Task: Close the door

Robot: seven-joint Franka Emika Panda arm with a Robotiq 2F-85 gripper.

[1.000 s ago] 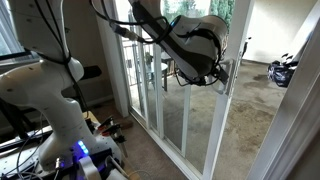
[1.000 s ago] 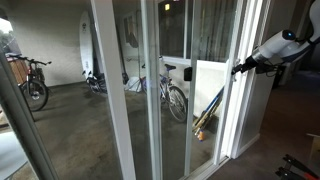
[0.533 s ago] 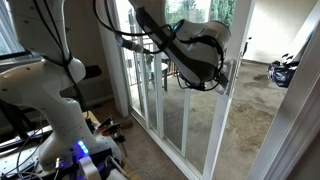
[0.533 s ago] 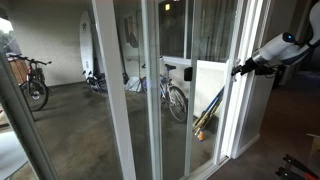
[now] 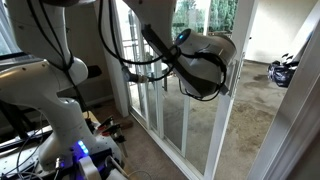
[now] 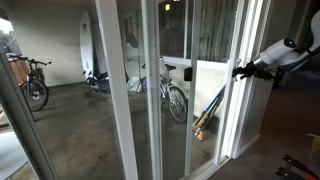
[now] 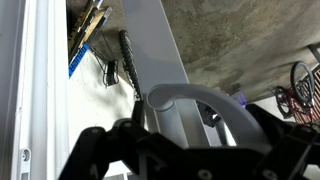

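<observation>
The door point(image 5: 205, 110) is a tall white-framed sliding glass panel, also seen in an exterior view point(image 6: 205, 105). Its white loop handle point(image 7: 195, 100) sits on the edge stile. My gripper point(image 5: 228, 76) is at that stile at handle height in both exterior views point(image 6: 238, 70). In the wrist view my gripper point(image 7: 190, 140) has its dark fingers spread wide, one on each side of the loop handle. The handle lies between them. I cannot see whether either finger presses on it.
Fixed white-framed glass panels point(image 6: 135, 90) stand beside the door. Bicycles point(image 6: 175, 95) and a bike point(image 6: 30, 80) are outside behind the glass. The robot's base and cables point(image 5: 70, 140) are indoors. An open gap point(image 5: 265, 110) lies past the door's edge.
My arm and wrist have shifted a little downward. The gripper stays at the handle.
</observation>
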